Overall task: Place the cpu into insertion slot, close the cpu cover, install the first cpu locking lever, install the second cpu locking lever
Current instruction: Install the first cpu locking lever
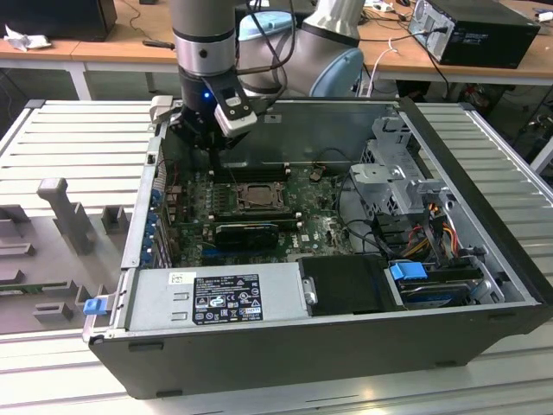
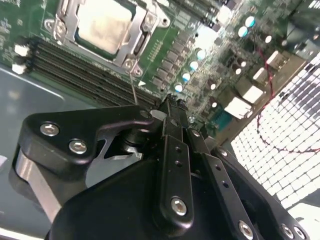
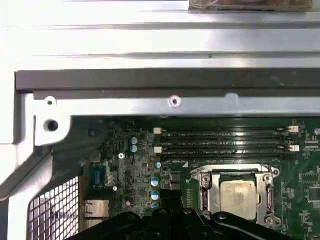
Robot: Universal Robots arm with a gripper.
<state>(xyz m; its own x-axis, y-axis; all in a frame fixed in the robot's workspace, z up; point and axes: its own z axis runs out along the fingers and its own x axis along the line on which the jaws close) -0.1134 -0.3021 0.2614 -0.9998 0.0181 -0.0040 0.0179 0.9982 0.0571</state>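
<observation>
Nearest in the exterior view, a grey power box [image 1: 216, 298] sits at the front of the open computer case [image 1: 346, 346], which lies on a ribbed metal surface [image 1: 78, 130]. Behind the box is the green board [image 1: 324, 229] with a long black card [image 1: 246, 233] on it. Just past the card is the insertion slot [image 1: 238, 201]. The cpu [image 3: 241, 192] lies flat inside the slot. The cpu cover [image 3: 207, 194] is down over it, so the pale face of the cpu shows through the hole in the middle. Past the slot run long black memory slots [image 3: 222, 142]. The end effector [image 2: 172, 106] hangs over the board near the slot's corner, toward the exterior view's left and close to the case's far wall. Its fingers are pressed together with nothing between them. A thin metal rod [image 2: 133, 85] runs from the cover's corner toward the fingertips. Farthest back, the grey arm [image 1: 203, 35] rises up out of the picture.
</observation>
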